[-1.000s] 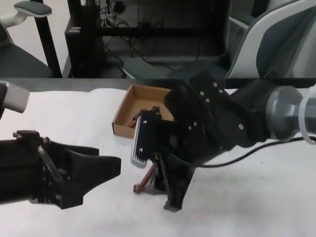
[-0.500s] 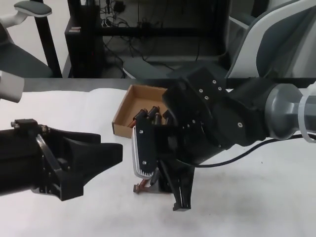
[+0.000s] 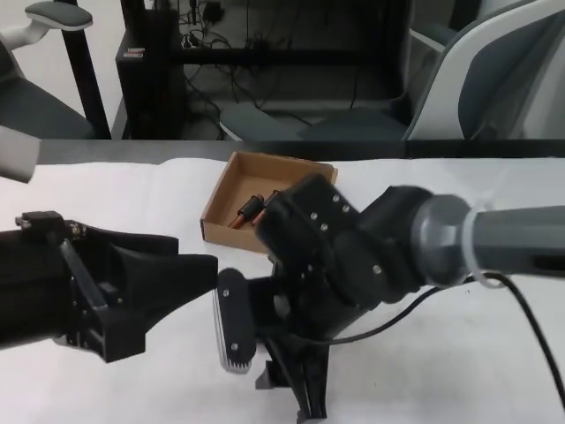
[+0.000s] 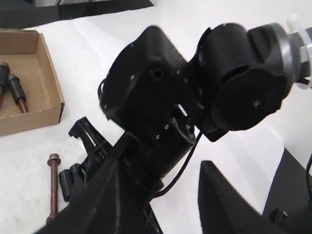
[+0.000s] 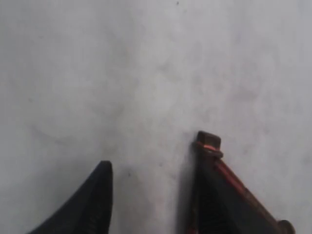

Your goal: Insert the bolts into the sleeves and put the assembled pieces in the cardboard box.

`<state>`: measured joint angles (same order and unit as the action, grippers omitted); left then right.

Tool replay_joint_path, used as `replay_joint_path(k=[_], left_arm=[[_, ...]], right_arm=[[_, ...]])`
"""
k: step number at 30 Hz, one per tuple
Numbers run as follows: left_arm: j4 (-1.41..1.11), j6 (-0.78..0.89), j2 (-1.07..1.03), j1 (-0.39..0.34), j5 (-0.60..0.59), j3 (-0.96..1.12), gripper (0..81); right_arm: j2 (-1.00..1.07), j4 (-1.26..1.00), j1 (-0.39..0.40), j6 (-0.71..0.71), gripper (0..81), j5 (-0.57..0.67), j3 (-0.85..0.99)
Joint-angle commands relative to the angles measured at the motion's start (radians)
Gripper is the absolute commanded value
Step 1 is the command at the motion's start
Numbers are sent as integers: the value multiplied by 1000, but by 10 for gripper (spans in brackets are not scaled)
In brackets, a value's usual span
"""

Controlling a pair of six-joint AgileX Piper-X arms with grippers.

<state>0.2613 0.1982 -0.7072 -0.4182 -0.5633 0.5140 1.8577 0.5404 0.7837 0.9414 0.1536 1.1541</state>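
Observation:
The cardboard box (image 3: 231, 188) stands at the back middle of the white bench, with assembled bolt-and-sleeve pieces (image 3: 252, 212) inside. The left wrist view shows the cardboard box (image 4: 46, 80) too, and a loose copper bolt (image 4: 52, 183) lying on the cloth beside a black sleeve (image 4: 67, 181). My right gripper (image 3: 269, 367) points down at the cloth over that spot, open. In its wrist view the right gripper (image 5: 151, 200) has the bolt (image 5: 217, 158) lying against one finger (image 5: 202, 195). My left gripper (image 3: 199, 278) hovers open at the front left, facing the right arm.
White cloth (image 3: 459, 371) covers the bench, with free room to the right and front right. Beyond the bench's far edge are chairs (image 3: 494, 71) and a dark desk frame. The right arm's cable (image 3: 530, 318) trails over the right side.
The right gripper has come down and toward the front, and now hides the loose bolt and sleeve in the high view. The left arm has barely shifted.

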Motion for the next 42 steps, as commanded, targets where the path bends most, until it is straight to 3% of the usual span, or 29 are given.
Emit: replay_joint_path(k=[1, 24, 32, 42], left_arm=[[-11, -43, 35, 0, -5, 2, 503], [48, -102, 84, 0, 2, 2, 503], [48, -102, 84, 0, 116, 2, 503], [48, -139, 84, 0, 137, 2, 503]], right_arm=[[15, -4, 2, -1, 512, -10, 5], [36, -111, -33, 8, 512, -65, 5], [36, -111, -42, 8, 512, -58, 5], [72, -111, -42, 8, 512, -58, 8]])
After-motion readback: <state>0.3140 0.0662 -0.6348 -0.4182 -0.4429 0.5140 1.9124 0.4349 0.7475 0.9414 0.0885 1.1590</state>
